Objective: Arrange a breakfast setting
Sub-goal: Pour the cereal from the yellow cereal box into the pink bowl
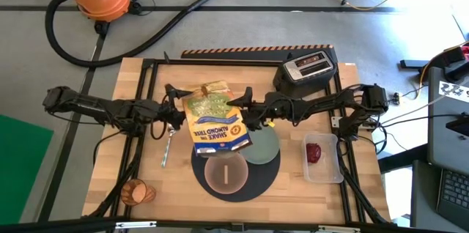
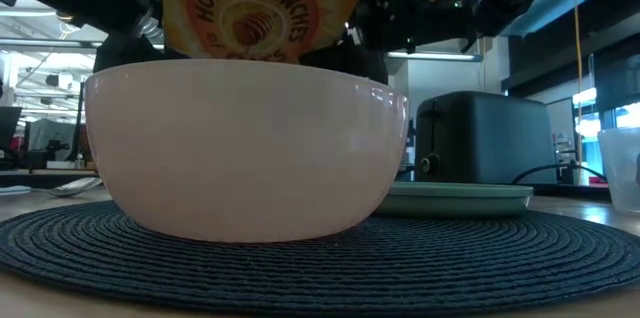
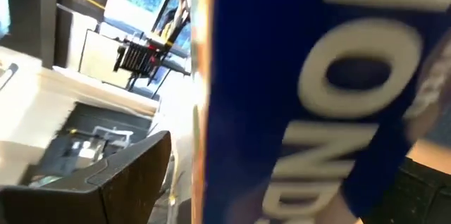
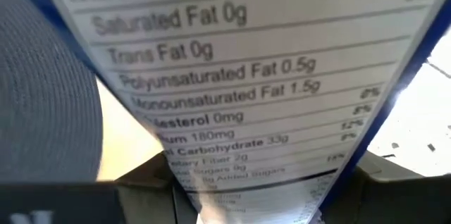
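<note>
A yellow-and-blue cereal box [image 1: 214,121] hangs tilted over the pink bowl [image 1: 227,173], which stands on the round dark-grey mat [image 1: 253,189]. In the low view the box's lower end is hidden behind the bowl's rim. My left gripper [image 1: 179,113] is at the box's left side and my right gripper [image 1: 245,114] at its right side. The pale green plate [image 1: 264,145] lies on the mat's far right part. The metal spoon [image 1: 167,149] lies left of the mat. The orange cup [image 1: 138,191] lies at the near left. The red apple [image 1: 314,152] sits in a clear tub. The toast is out of view. My left gripper is on the box's blue narrow left side [image 3: 317,97], coming level from the table's left; the box hides the place of contact. The box is lifted clear. My right gripper pinches the box's nutrition-label side [image 4: 254,175] between its two fingers [image 4: 144,185], coming level from the table's right. The box is tilted and clear of the bowl.
The black toaster [image 1: 308,68] stands at the far right, and shows behind the plate in the low view [image 2: 480,138]. The clear tub [image 1: 324,158] stands right of the mat. Bare wood lies along the near edge and the far left.
</note>
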Motion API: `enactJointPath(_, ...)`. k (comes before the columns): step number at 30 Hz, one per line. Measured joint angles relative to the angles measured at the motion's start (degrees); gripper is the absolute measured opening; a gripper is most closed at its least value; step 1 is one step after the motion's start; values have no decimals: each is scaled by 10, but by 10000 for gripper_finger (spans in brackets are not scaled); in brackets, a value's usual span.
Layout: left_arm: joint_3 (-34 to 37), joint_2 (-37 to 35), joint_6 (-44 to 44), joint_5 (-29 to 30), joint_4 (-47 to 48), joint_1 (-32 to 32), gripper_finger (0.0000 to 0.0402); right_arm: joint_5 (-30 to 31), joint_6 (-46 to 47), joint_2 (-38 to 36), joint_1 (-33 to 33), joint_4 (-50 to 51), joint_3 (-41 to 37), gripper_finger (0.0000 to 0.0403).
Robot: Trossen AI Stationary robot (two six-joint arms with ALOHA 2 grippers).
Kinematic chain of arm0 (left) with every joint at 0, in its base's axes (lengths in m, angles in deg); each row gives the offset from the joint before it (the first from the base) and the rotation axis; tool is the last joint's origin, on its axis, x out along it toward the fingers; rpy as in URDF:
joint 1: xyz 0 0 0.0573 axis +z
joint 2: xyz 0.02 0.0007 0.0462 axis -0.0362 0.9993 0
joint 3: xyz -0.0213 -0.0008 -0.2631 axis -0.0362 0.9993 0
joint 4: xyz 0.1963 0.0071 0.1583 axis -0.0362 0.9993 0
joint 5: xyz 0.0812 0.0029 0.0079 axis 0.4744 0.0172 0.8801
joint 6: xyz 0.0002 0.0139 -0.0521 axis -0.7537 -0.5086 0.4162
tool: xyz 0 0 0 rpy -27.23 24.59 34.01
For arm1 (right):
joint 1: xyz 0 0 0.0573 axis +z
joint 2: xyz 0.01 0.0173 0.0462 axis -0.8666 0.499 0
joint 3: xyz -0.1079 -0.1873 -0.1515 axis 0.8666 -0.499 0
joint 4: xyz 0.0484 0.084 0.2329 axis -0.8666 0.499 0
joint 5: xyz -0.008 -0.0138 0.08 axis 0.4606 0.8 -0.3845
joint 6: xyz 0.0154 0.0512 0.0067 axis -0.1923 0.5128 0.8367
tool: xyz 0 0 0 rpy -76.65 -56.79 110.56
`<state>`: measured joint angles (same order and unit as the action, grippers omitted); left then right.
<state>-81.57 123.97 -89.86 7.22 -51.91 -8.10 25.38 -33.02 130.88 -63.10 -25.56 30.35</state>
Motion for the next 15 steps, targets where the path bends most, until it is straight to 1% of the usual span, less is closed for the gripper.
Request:
enactJointPath(3, 0, 9, 33, -24, -37, 0, 380, -13, 47, 0, -6, -8, 0, 202)
enactJointPath(7, 0, 9, 60, -31, -86, -5, 380, -60, 150, 0, -27, -17, 0, 202)
enactJointPath(11, 0, 0, 70, -28, -117, -14, 380, -136, 259, 0, -53, -40, 0, 202)
enactJointPath(15, 0, -1, 113, -38, -117, -17, 380, -238, 368, 0, -79, -98, 0, 202)
